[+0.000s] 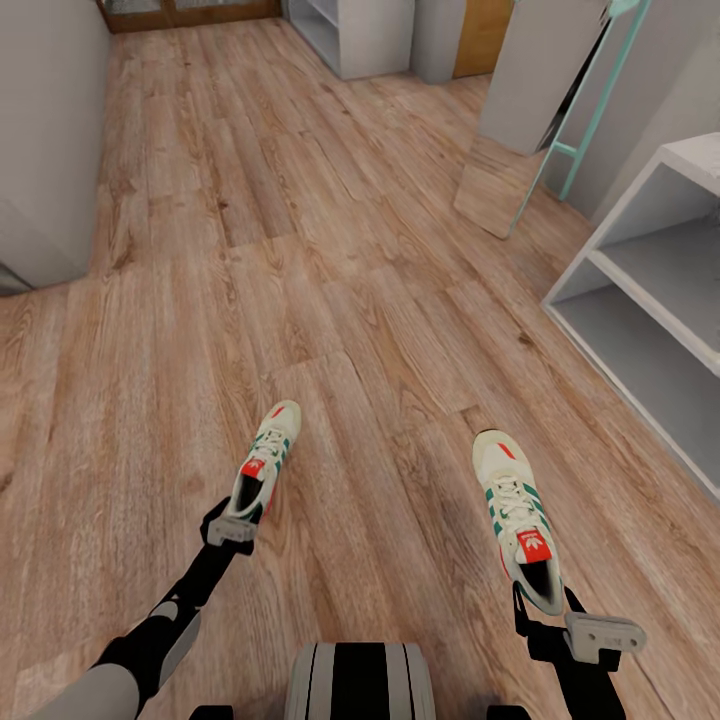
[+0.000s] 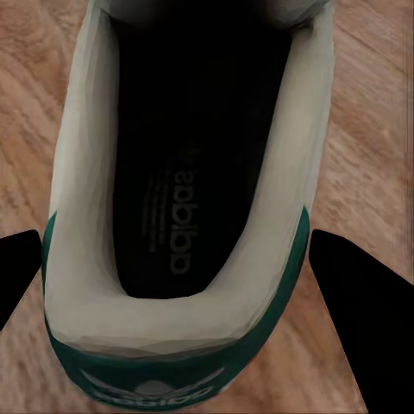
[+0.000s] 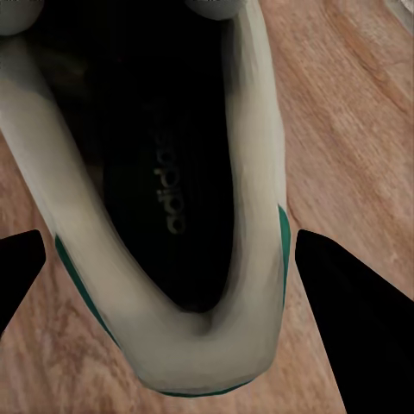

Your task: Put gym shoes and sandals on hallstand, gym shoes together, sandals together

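Observation:
Two white gym shoes with green stripes and red tongue labels point away from me over the corridor floor [image 1: 300, 250]. My left gripper [image 1: 238, 522] is shut on the heel of the left gym shoe [image 1: 265, 455]. In the left wrist view its dark fingers [image 2: 349, 319] press both sides of the heel [image 2: 172, 345]. My right gripper [image 1: 545, 602] is shut on the heel of the right gym shoe [image 1: 512, 500], and its fingers [image 3: 345, 319] flank that heel [image 3: 198, 345]. The hallstand [image 1: 650, 300] stands at the right. The two sandals are out of view.
A teal ladder-like frame [image 1: 590, 110] and a leaning panel [image 1: 500, 190] stand beyond the hallstand. A white cabinet [image 1: 360, 35] sits at the far end. A grey wall [image 1: 50, 130] bounds the left side. My base [image 1: 360, 680] shows at the bottom.

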